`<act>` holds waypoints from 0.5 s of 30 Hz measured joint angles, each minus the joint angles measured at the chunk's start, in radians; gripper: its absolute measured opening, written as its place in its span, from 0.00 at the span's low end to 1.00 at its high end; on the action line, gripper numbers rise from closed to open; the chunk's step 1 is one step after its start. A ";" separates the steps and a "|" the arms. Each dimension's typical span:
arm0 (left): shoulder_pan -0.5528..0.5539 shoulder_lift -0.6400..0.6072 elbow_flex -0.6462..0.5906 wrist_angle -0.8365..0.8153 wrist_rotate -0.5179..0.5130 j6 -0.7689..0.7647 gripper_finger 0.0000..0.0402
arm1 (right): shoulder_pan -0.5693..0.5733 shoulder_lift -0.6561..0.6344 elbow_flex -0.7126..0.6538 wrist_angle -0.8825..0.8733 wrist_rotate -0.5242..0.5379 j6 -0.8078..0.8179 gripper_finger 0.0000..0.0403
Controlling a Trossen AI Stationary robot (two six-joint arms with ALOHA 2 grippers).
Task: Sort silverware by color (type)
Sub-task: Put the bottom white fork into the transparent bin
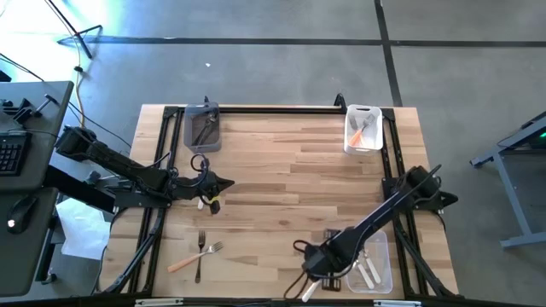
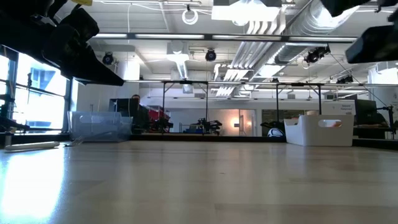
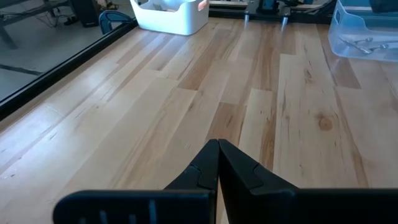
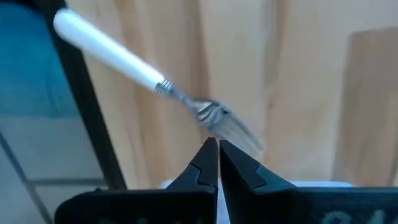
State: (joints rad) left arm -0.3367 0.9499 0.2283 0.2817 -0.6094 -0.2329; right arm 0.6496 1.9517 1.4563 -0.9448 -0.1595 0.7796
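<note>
My right gripper (image 1: 310,277) is at the table's near edge, beside the clear bin (image 1: 381,275), shut on a white-handled fork (image 4: 118,53). The fork's white handle (image 1: 309,292) sticks out toward the near edge. My left gripper (image 1: 230,182) is shut and empty over the table's left middle; it also shows in the left wrist view (image 3: 217,148). An orange-handled fork (image 1: 193,256) and a dark-handled fork (image 1: 199,257) lie flat and crossed on the table at the near left. My right gripper pinches the fork between its two fingertips at the metal head, by the tines (image 4: 225,124). The fingers slant down toward the near edge. The fork sticks out beyond the fingertips, its white handle (image 4: 106,43) pointing away from them. I cannot tell whether it is clear of the table.
A grey bin (image 1: 202,128) with dark forks stands at the far left. A white bin (image 1: 363,130) with orange forks stands at the far right. The clear bin holds white-handled forks (image 1: 368,271). A small pale and dark thing (image 1: 210,203) lies by my left gripper.
</note>
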 joint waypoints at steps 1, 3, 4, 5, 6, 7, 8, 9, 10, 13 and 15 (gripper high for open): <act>0.000 0.000 0.000 0.000 0.000 0.000 0.00 | 0.006 0.005 0.000 0.003 -0.013 -0.002 0.00; 0.000 0.000 0.000 0.000 0.003 0.000 0.00 | 0.014 0.013 0.000 0.013 -0.044 -0.002 0.00; 0.000 0.000 0.000 0.000 0.003 -0.001 0.00 | 0.015 0.014 0.000 0.024 -0.061 -0.002 0.00; 0.000 0.000 0.000 0.000 0.003 -0.001 0.00 | 0.017 0.014 0.000 0.041 -0.073 -0.001 0.00; 0.000 0.000 0.000 0.000 0.004 0.000 0.00 | 0.019 0.014 0.000 0.060 -0.080 -0.003 0.00; 0.000 0.000 0.000 0.000 0.004 0.000 0.00 | 0.020 0.014 0.000 0.075 -0.080 -0.011 0.00; 0.000 0.000 0.000 0.000 0.004 0.000 0.00 | 0.020 0.014 0.000 0.088 -0.080 -0.024 0.00; 0.000 0.000 0.000 0.000 0.004 0.000 0.00 | 0.019 0.019 0.000 0.103 -0.080 -0.036 0.00; 0.000 0.000 0.000 0.000 0.004 0.000 0.00 | 0.019 0.025 0.001 0.118 -0.085 -0.044 0.00; 0.000 0.000 0.000 -0.001 0.005 0.000 0.00 | 0.016 0.068 0.000 0.116 -0.134 -0.064 0.00; 0.000 0.000 0.000 -0.006 0.006 0.000 0.00 | 0.016 0.093 -0.001 0.116 -0.164 -0.075 0.00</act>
State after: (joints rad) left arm -0.3367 0.9501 0.2283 0.2762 -0.6037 -0.2325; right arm 0.6661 2.0444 1.4555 -0.8287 -0.3234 0.7049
